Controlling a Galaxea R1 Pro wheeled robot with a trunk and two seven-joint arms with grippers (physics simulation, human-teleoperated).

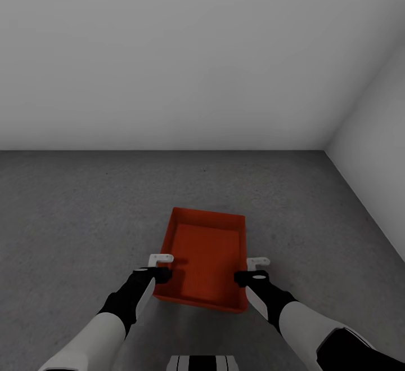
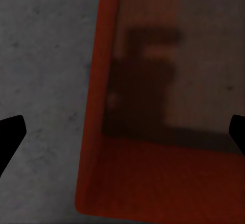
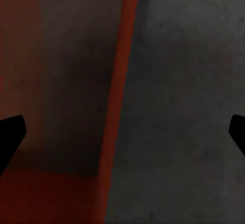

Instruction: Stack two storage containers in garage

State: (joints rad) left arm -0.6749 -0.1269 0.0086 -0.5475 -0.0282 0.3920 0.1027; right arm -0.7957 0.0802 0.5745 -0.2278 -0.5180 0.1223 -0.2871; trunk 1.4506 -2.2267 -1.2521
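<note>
Plain white walls [image 1: 185, 56] close in this bare room, meeting in a corner off to the right, and below them the floor [image 1: 73, 219] spreads out dark grey and mottled like concrete. On that floor, right in front of the robot, is one orange-red bin [image 1: 205, 258], open on top, its low walls flaring a little, with nothing inside that I can see. It sits slightly askew to the back wall. Whether its base rests on the concrete or hangs just above it I cannot tell, though a faint shadow lies under its near edge. The two arms reach forward and down to either side of it, white at the forearm and black toward the wrist. The left gripper [image 1: 161, 265] is at the bin's left wall near the front corner, and the right gripper [image 1: 256, 268] is at the right wall, just about level with its partner. From the left wrist camera the dark fingers [image 2: 10, 137] stand wide apart, with the bin's rim [image 2: 99, 106] running between them and grey floor on one side. The right wrist camera gives the mirror of that: fingers [image 3: 10, 137] spread wide, straddling the orange rim [image 3: 120, 96], clamping nothing.
</note>
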